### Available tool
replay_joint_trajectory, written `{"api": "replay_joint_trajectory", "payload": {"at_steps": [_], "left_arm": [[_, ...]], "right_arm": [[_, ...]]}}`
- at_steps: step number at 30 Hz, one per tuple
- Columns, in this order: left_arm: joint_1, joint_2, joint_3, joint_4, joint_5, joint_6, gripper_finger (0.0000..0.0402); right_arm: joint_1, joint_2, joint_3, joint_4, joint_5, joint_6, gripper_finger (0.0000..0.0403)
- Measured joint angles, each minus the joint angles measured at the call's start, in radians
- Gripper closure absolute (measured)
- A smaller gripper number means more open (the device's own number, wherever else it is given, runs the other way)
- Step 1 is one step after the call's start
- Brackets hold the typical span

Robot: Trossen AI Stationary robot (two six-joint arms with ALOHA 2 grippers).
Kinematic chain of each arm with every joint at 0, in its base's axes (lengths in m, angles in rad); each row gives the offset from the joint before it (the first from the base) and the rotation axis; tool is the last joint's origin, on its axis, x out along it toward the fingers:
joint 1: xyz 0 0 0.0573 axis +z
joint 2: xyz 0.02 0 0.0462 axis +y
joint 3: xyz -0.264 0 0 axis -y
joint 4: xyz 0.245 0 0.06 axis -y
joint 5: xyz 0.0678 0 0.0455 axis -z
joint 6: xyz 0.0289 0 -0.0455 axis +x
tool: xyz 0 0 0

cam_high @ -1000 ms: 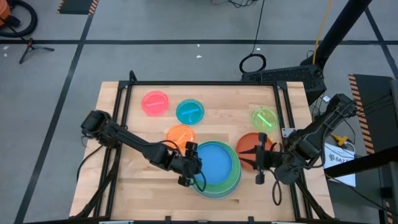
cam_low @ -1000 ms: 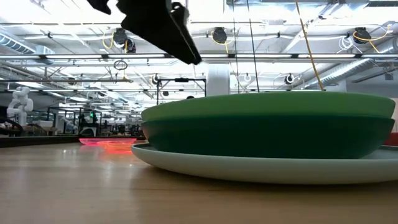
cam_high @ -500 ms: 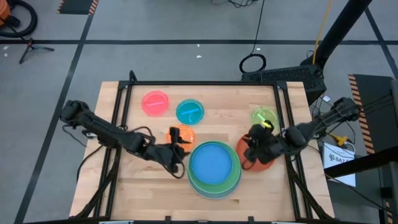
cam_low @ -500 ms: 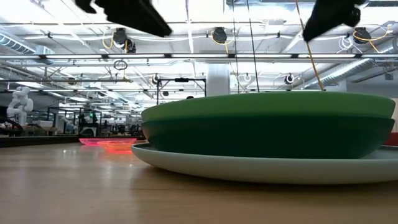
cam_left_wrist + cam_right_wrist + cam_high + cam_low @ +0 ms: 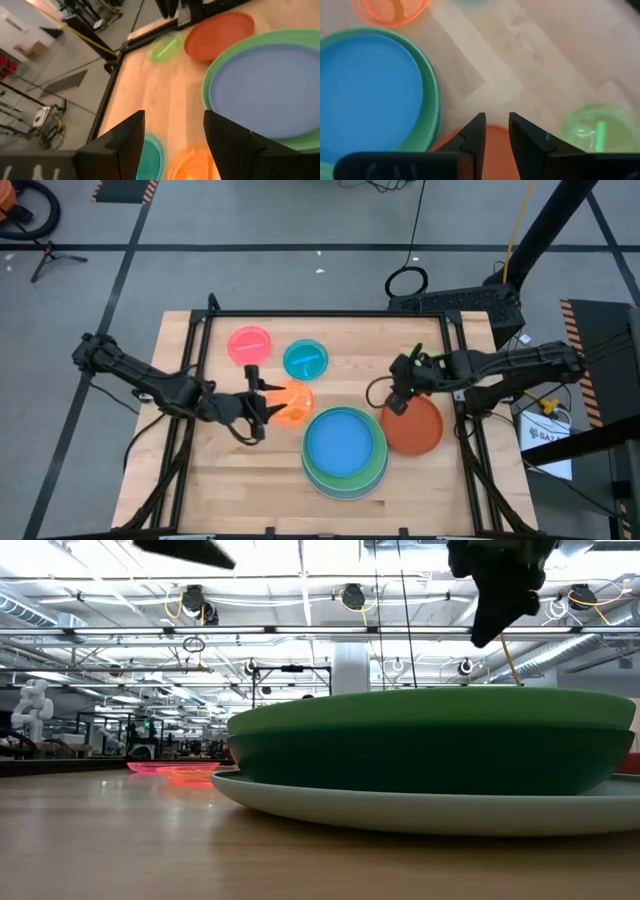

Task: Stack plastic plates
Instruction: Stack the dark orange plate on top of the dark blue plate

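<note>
High view: stack [image 5: 344,452] at counter [image 5: 230,480] near-centre, blue plate [image 5: 343,444] on top, green rims and a pale rim under it. Red-orange plate [image 5: 418,428] flat, just right of stack. Orange plate [image 5: 295,402] just far-left of stack. Pink plate [image 5: 249,345] and cyan plate [image 5: 305,359] along far side, apart. Lime plate mostly hidden behind right arm. Left hand [image 5: 257,400] at left edge of orange plate, fingers spread, nothing held; arm reaching in from left. Right hand [image 5: 400,395] over far rim of red-orange plate, arm stretched in from right; finger gap not readable here.

Low view: stack close up, dark green plate [image 5: 430,755] on a wider pale plate [image 5: 420,808], lighter green rim above. Pink-orange glow far left at counter level. Dark arm parts hanging in from above, left and right.

Left wrist view: fingers [image 5: 120,145] wide apart, empty; orange and cyan plates between and below them, blue plate, red-orange plate, lime plate [image 5: 165,48] beyond.

Right wrist view: fingers [image 5: 475,137] narrowly apart, nothing between, over red-orange rim; lime, blue, orange plates around.
</note>
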Motion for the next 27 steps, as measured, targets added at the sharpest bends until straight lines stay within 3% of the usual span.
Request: {"api": "replay_joint_trajectory", "payload": {"at_steps": [7, 12, 16, 21, 27], "left_arm": [[0.004, -0.183, -0.157, 0.161, -0.056, -0.006, 0.0193], [0.026, -0.276, -0.181, 0.103, -0.134, -0.085, 0.0193], [0.043, -0.298, -0.181, 0.056, -0.221, -0.163, 0.0193], [0.058, -0.297, -0.181, 0.025, -0.229, -0.195, 0.0193], [0.058, -0.297, -0.179, 0.013, -0.228, -0.209, 0.0193]], "right_arm": [[-0.056, 0.009, 0.0, 0.072, -0.002, -0.327, 0.0326], [-0.071, 0.049, 0.0, 0.098, -0.004, -0.433, 0.0326], [-0.081, 0.101, 0.0, 0.091, -0.033, -0.504, 0.0326], [-0.084, 0.166, 0.0, 0.05, -0.186, -0.7, 0.0326], [-0.087, 0.219, 0.0, 0.044, -0.157, -0.82, 0.0325]]}}
